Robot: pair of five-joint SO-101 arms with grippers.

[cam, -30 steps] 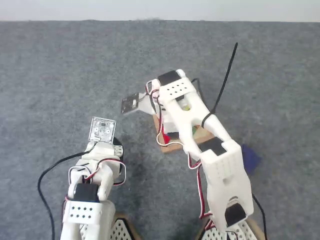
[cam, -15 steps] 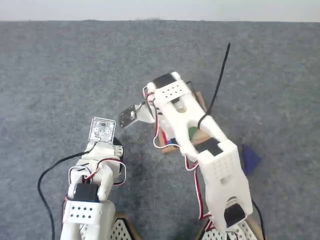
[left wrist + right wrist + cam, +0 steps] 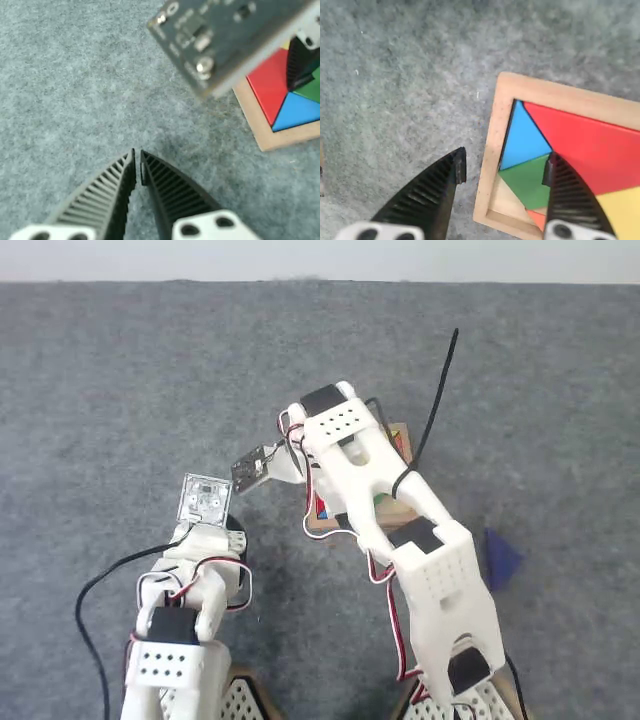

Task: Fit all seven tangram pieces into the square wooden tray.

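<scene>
My right gripper point(image 3: 506, 160) is spread wide across the edge of the wooden tray point(image 3: 494, 145), one finger over the carpet point(image 3: 395, 75), the other above the green piece point(image 3: 526, 181) inside. My left gripper point(image 3: 137, 154) is pressed together above the carpet. A dark blue piece point(image 3: 500, 556) lies outside the tray.

The high camera is looking steeply down on the grey table point(image 3: 120, 370) from behind both arm bases, far enough off to take in both arms. The left wrist camera is facing down past the left gripper point(image 3: 137, 152), close to the cloth. The right wrist camera is hovering nearer, looking past the right gripper point(image 3: 506, 160). All three views are sharing one corner of the wooden tray point(image 3: 325, 527).
</scene>
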